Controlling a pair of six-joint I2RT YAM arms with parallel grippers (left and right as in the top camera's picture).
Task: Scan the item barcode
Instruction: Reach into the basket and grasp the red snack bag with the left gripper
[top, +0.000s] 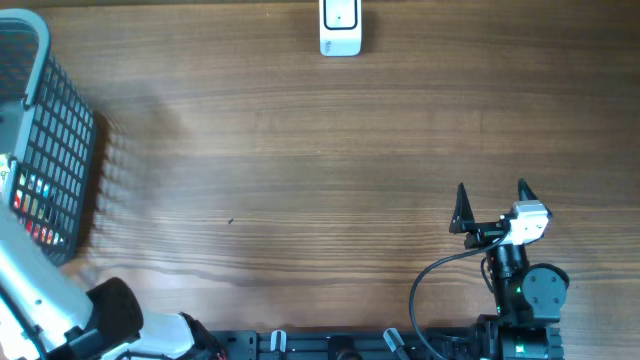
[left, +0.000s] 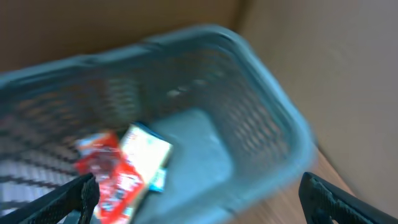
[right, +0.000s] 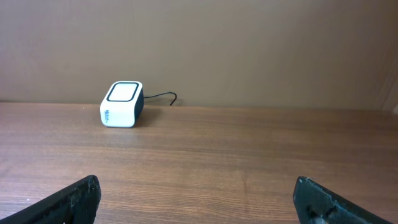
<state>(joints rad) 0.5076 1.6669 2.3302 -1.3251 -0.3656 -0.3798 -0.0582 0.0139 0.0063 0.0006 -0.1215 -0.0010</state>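
Pick-up looks in hand: the left jaws, wide apart, hang over the basket (left: 273, 106) holding the red-and-white packet (left: 121, 174). Next, they should descend and clamp it. The right jaws, also apart, face the barcode scanner (right: 122, 104).

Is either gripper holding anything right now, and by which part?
Nothing is held. The left gripper is open over the basket of packets; the right gripper is open above the table, facing the scanner.
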